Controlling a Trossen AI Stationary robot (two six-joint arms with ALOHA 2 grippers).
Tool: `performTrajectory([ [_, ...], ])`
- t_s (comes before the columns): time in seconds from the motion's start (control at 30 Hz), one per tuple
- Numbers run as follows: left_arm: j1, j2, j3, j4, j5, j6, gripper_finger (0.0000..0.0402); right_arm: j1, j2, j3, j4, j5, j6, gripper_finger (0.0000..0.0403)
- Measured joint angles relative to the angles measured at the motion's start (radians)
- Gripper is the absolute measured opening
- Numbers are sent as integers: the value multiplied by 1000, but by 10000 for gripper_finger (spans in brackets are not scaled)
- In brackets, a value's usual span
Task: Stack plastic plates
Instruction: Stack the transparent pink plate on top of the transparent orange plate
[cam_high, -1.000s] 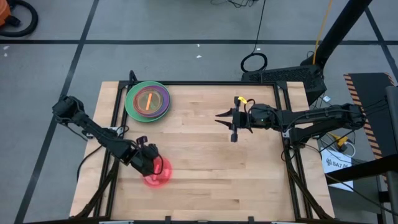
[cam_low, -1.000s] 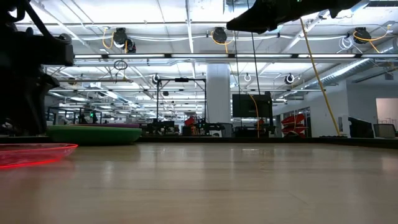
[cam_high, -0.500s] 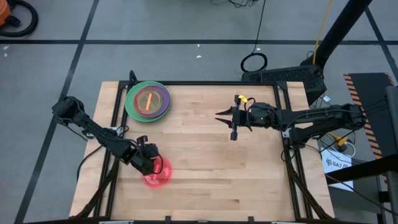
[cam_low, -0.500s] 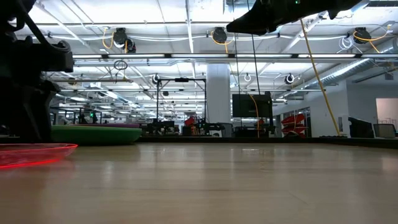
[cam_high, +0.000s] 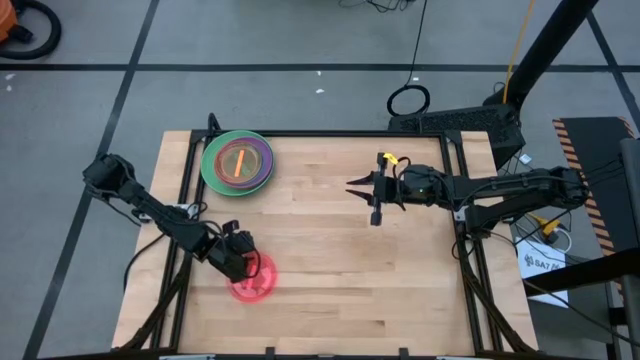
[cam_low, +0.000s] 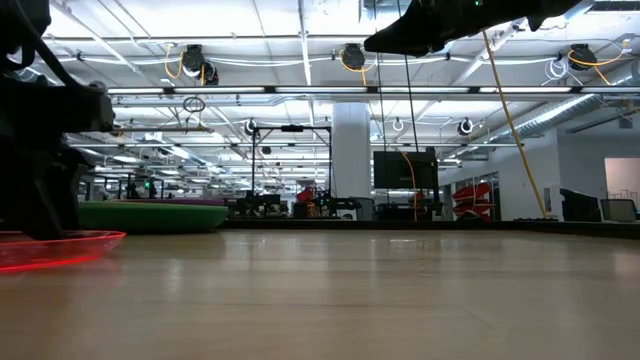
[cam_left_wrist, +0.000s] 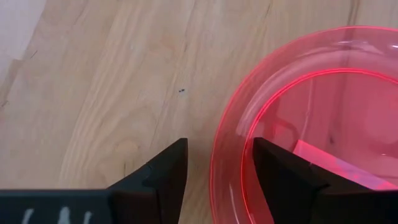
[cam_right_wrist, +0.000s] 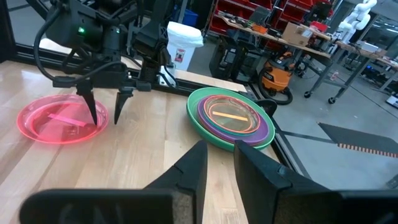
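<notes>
While left gripper (cam_high: 243, 266) fingers straddle pink plate (cam_high: 256, 280) rim unclamped, right gripper (cam_high: 362, 187) hovers, narrowly parted.

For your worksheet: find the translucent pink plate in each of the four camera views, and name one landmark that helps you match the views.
High view: pink plate near the table's front left, at the left end effector.
Low view: far left edge, low on the tabletop.
Left wrist view: fills the right side, its rim between the open fingers.
Right wrist view: left side.
Shared landmark: the stack of plates, absent from the left wrist view.
</notes>
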Motion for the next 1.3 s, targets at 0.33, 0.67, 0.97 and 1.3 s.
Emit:
performTrajectory([
  [0.33,0,-8,0,-3,3,1,135,0,0,0,0,0,0,73],
  [0.67,0,-10,0,-2,3,8,50,0,0,0,0,0,0,73],
  [0.97,0,-79,0,-39,3,6,5,0,0,0,0,0,0,73],
  [1.3,0,-118,38,-151,-14,5,3,0,0,0,0,0,0,73],
])
